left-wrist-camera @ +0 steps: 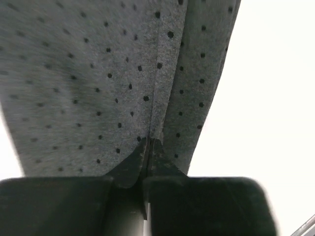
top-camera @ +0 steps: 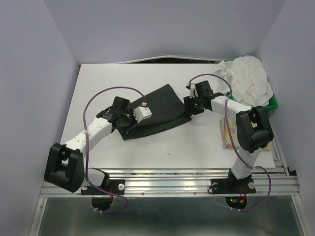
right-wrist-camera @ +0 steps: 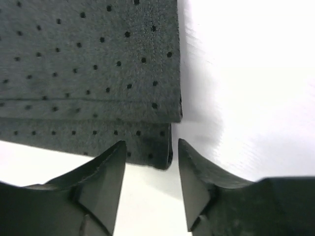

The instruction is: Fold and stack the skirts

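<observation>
The dark charcoal speckled skirt point(top-camera: 162, 109) lies flat mid-table, partly folded. My left gripper point(top-camera: 129, 118) sits at its near left edge. In the left wrist view, that gripper point(left-wrist-camera: 149, 143) is shut, pinching a raised ridge of the dotted cloth point(left-wrist-camera: 88, 73). My right gripper point(top-camera: 190, 105) is at the skirt's right corner. Seen from the right wrist, it point(right-wrist-camera: 150, 147) stands open, and the layered corner of the skirt point(right-wrist-camera: 88, 59) lies between its fingertips without being clamped. The white crinkly skirt point(top-camera: 250, 77) is bunched at the back right. The yellow floral skirt point(top-camera: 227, 135) peeks out under the right arm.
A green tray point(top-camera: 273, 102) holds the white skirt at the back right corner. Lavender walls enclose the table on the left, back and right. The metal rail point(top-camera: 167, 179) with both arm bases runs along the near edge.
</observation>
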Robot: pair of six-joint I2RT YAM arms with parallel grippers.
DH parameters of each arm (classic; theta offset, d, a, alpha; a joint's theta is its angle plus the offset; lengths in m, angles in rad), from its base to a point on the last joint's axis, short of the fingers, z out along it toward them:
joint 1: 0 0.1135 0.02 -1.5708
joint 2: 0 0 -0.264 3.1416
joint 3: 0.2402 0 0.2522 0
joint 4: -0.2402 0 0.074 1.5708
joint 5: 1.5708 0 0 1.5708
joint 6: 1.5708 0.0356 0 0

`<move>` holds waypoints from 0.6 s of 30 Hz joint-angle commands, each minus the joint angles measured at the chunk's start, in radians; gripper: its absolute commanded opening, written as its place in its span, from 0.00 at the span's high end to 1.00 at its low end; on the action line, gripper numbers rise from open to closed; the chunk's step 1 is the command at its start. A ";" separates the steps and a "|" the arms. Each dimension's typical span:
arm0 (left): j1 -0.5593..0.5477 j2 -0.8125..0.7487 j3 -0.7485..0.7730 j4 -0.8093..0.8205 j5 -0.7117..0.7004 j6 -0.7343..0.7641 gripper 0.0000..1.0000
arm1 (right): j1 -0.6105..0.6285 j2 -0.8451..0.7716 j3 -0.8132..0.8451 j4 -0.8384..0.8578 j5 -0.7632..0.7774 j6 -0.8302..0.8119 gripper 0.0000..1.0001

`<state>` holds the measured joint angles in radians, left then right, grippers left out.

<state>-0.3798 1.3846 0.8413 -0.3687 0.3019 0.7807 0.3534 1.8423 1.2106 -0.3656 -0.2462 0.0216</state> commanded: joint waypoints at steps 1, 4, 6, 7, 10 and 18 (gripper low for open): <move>-0.030 -0.175 0.016 0.054 0.020 -0.093 0.71 | -0.011 -0.142 0.020 0.030 -0.034 0.055 0.46; -0.067 -0.191 0.079 0.103 0.028 -0.176 0.45 | -0.011 -0.228 -0.045 0.047 -0.077 0.194 0.45; -0.097 -0.155 0.148 0.112 0.026 -0.202 0.35 | -0.021 -0.250 -0.077 0.069 -0.088 0.257 0.50; -0.112 -0.128 0.174 0.114 0.023 -0.225 0.34 | -0.021 -0.253 -0.092 0.082 -0.097 0.288 0.52; -0.162 0.009 0.274 0.108 0.008 -0.279 0.34 | -0.031 -0.239 -0.144 0.131 -0.174 0.385 0.61; -0.243 0.287 0.363 0.140 -0.015 -0.363 0.40 | -0.051 -0.098 -0.158 0.215 -0.258 0.486 0.73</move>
<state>-0.5922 1.6402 1.1736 -0.2379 0.3046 0.4763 0.3077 1.7020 1.0470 -0.2306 -0.4557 0.4461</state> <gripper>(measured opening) 0.599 0.282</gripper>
